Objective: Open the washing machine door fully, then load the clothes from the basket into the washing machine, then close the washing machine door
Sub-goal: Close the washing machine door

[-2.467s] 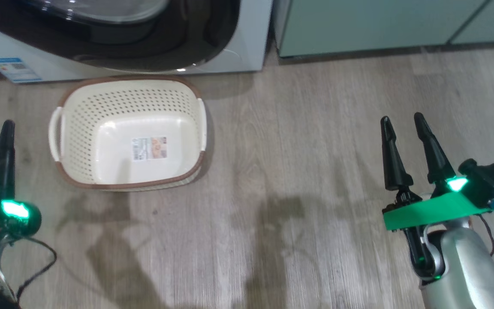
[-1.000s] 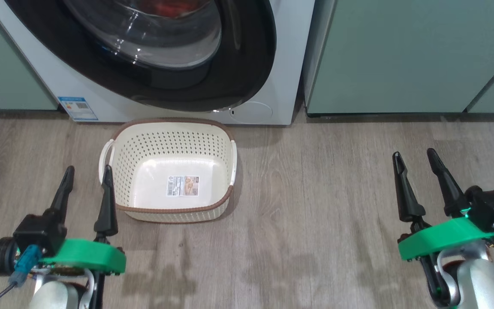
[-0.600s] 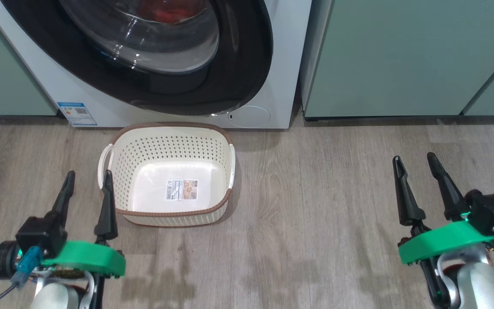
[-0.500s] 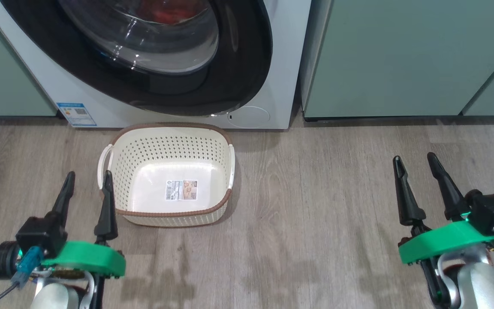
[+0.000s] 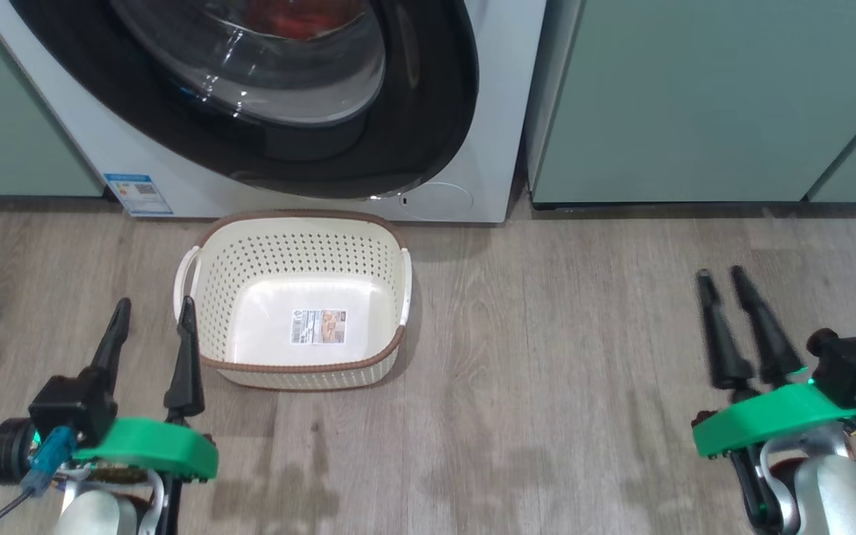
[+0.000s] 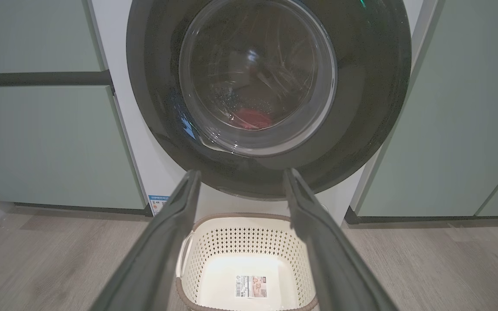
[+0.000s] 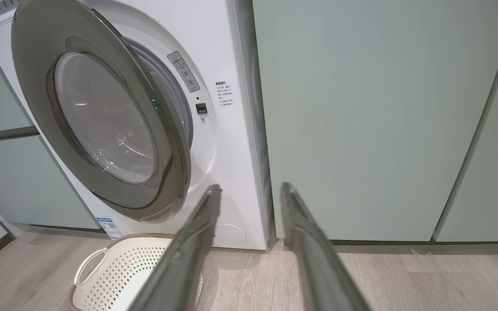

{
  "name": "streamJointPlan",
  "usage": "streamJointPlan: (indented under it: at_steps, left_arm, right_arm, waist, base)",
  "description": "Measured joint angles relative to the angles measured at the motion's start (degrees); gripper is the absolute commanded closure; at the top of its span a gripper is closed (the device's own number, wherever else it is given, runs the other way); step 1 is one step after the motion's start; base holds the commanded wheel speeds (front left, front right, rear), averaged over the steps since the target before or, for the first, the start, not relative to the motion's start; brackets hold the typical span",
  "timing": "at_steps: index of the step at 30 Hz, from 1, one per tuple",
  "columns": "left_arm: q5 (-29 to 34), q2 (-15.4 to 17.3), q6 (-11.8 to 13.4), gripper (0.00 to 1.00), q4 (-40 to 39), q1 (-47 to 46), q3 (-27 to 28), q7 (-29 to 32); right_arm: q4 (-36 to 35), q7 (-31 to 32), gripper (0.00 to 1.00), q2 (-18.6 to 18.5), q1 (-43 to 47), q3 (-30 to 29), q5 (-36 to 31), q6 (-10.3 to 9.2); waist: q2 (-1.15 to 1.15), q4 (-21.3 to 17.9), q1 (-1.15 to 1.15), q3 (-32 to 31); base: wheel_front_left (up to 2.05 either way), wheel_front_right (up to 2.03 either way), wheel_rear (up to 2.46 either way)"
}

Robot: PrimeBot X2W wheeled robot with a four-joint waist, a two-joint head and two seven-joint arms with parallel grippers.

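Left gripper [image 5: 154, 305] spread wide w/ nothing in it, right gripper [image 5: 721, 275] narrower gap, also empty; clothes [image 6: 251, 119] seen thru washing machine door [image 6: 361, 108].

Pale green cabinets [image 5: 695, 96] are standing along the back, and the grey wood-grain floor [image 5: 547, 386] is running out in front, showing faint shadows.

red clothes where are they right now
In the left wrist view the bright red fabric clothes show near the centre, low behind the clear glass of the round black-rimmed washing machine door, above the cream perforated plastic basket.
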Motion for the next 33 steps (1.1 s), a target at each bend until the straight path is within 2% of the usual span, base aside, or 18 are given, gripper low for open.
streamJointPlan:
  at_steps: [7, 16, 26, 33]
  left_arm:
    - [0.3, -0.1, 0.0, 0.0, -0.4, -1.8, -0.2, 0.0]
    - [0.5, -2.8, -0.5, 0.0, -2.4, -7.1, -0.3, 0.0]
    - [0.4, -6.6, -1.9, 0.0, -3.4, -12.1, 0.1, -0.2]
    - [-0.8, -7.7, -2.1, 0.0, -4.3, -15.6, 0.3, -0.2]
  right_arm:
    - [0.8, 0.4, 1.0, 0.0, -1.5, 0.0, -0.8, 0.0]
    - [4.8, 1.6, 1.0, -0.3, -15.1, 2.4, -4.9, 0.0]
    - [17.0, 1.6, 1.0, -5.3, -31.5, 7.6, -5.2, 0.0]
    - [26.5, 1.5, 1.0, -8.1, -41.1, 8.9, -5.2, 0.0]
  waist:
    - [0.0, 2.0, 0.0, 1.7]
    - [0.0, 8.0, 0.0, 6.1]
    - [0.0, 16.7, 0.01, 12.3]
    - [0.0, 21.9, 0.02, 17.1]
  base:
    - [0.0, 0.0, 0.0]
    - [0.0, 0.0, 0.0]
    - [0.0, 0.0, 0.0]
    - [0.0, 0.0, 0.0]
